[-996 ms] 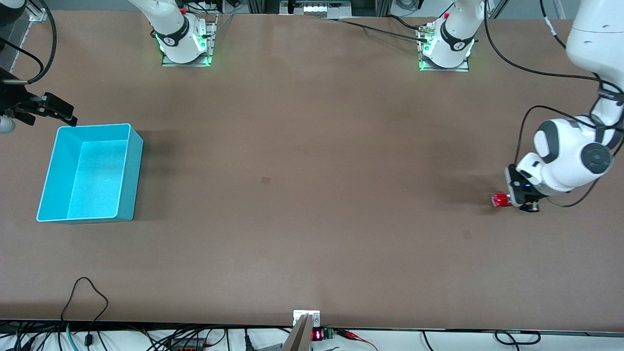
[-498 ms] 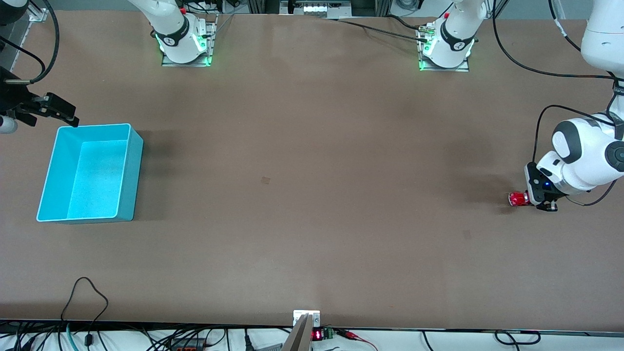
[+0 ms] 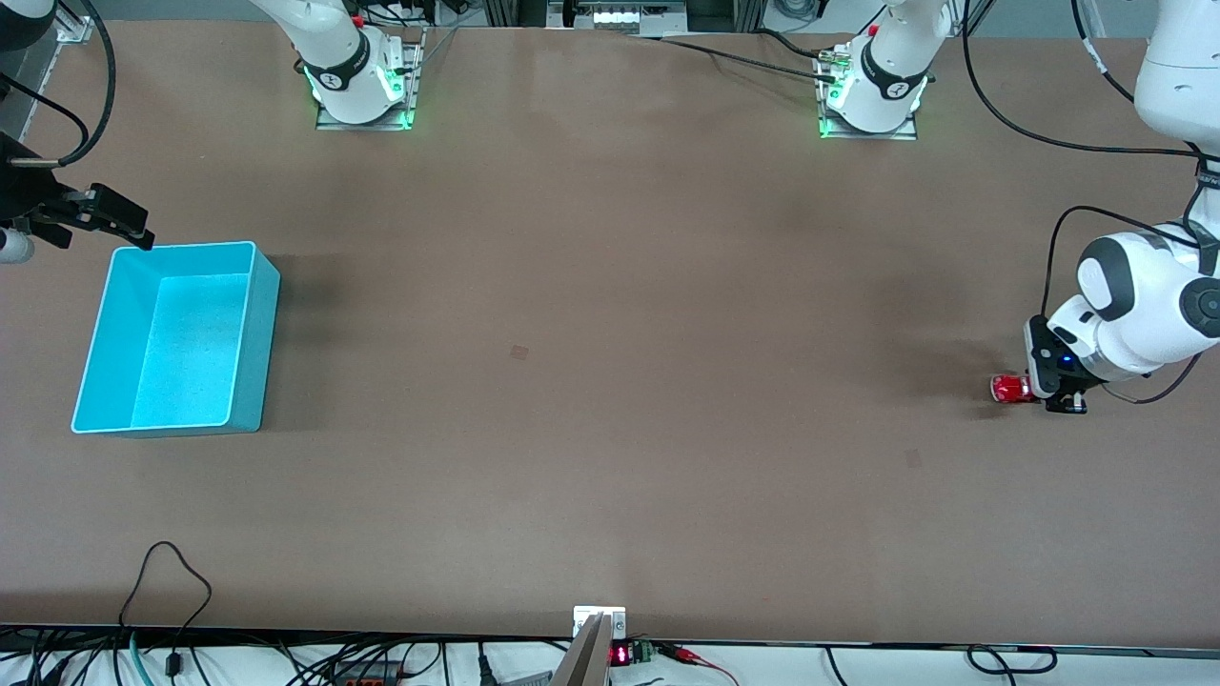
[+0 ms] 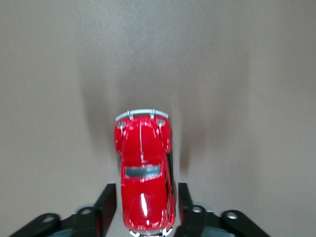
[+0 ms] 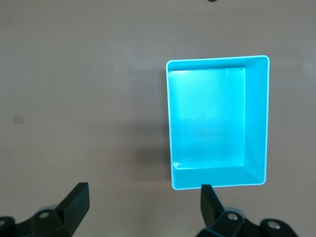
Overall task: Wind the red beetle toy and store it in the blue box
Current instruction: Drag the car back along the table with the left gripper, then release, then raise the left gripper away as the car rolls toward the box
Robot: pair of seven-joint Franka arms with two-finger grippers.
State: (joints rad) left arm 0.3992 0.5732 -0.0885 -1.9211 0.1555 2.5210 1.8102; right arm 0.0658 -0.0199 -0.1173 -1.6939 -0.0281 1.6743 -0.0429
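A robotics lab: 2 bolted arm bases, cables along the table.

Both arms are glossy white with rounded shells and dark grey joint caps. Each base stands on a metal plate, glows green at its foot and wears a black band with a white mark. Black cables loop along the links. The left tool is black with a small blue light; the right tool is black with wedge-shaped fingers.
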